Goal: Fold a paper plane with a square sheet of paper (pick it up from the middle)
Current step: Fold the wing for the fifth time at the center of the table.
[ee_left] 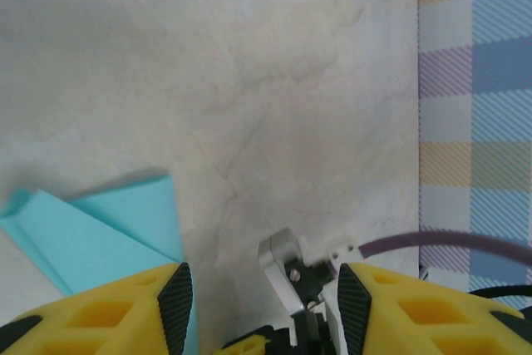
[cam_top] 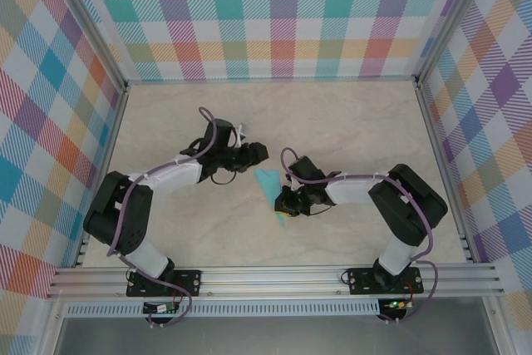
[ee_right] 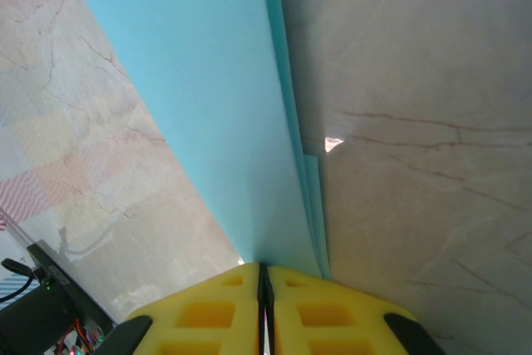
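I count one piece of teal paper (cam_top: 268,181), two arms and two pincers, all over one pale marbled table (cam_top: 357,122) with checked walls (cam_top: 283,14) on three sides.

The paper is folded into a narrow pointed shape and sits near the middle of the table, between my two pincers. Seen from my right wrist, stacked layers show along its right edge (ee_right: 216,106).

My right pincer (ee_right: 264,270) is nearly closed on the near end of the paper, with the yellow fingers (ee_right: 208,313) close together and only a small gap between them. From above, that arm rises from its base at the near right and bends back toward the centre, and the pincer (cam_top: 285,205) is low over the paper's near tip.

My left pincer (ee_left: 263,293) is spread wide and has hold of nothing. Its two yellow fingers (ee_left: 108,318) stand well apart, and the paper (ee_left: 100,230) lies on the table beyond the left finger. From above, that arm sweeps from the near left up and across, and the pincer (cam_top: 254,154) sits just beyond the paper's far end. I cannot tell whether it touches the paper.
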`<action>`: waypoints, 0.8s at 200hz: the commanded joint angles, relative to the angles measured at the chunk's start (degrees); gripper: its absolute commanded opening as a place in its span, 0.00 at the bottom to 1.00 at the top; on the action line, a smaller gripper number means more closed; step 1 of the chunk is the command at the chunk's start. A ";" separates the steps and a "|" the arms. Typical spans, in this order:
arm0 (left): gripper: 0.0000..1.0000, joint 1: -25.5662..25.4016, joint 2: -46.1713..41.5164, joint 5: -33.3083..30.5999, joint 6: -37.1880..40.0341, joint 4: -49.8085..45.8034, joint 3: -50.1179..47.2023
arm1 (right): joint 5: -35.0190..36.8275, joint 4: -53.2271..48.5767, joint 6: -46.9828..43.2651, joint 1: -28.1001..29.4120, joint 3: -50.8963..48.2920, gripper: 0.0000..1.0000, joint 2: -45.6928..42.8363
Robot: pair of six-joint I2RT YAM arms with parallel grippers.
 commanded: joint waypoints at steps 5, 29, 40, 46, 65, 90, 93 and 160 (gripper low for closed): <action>0.51 -2.91 3.00 -1.33 -4.07 5.10 -1.87 | 3.13 -7.05 -0.23 0.59 -2.63 0.11 3.78; 0.51 -4.96 6.19 -1.96 -4.59 6.46 -0.84 | 3.20 -6.74 -0.22 0.61 -2.84 0.11 3.70; 0.51 -5.42 7.76 -1.94 -4.77 6.75 -0.26 | 3.21 -6.58 -0.14 0.59 -2.98 0.12 3.60; 0.50 -5.52 8.58 -2.18 -4.64 6.56 0.15 | 3.26 -6.37 -0.07 0.60 -3.16 0.12 3.44; 0.50 -5.55 10.12 -3.68 -4.32 6.19 0.18 | 3.30 -6.16 0.22 0.58 -3.35 0.12 3.34; 0.49 -5.55 12.76 -3.81 -4.29 6.46 0.25 | 3.22 -5.29 0.37 0.59 -3.83 0.12 2.71; 0.49 -5.55 12.95 -3.87 -4.29 6.45 0.21 | 3.21 -5.12 0.45 0.59 -3.89 0.12 2.57; 0.47 -5.46 14.92 -6.39 -3.71 4.99 -2.99 | 1.51 -2.36 0.50 0.59 -2.33 0.13 -3.64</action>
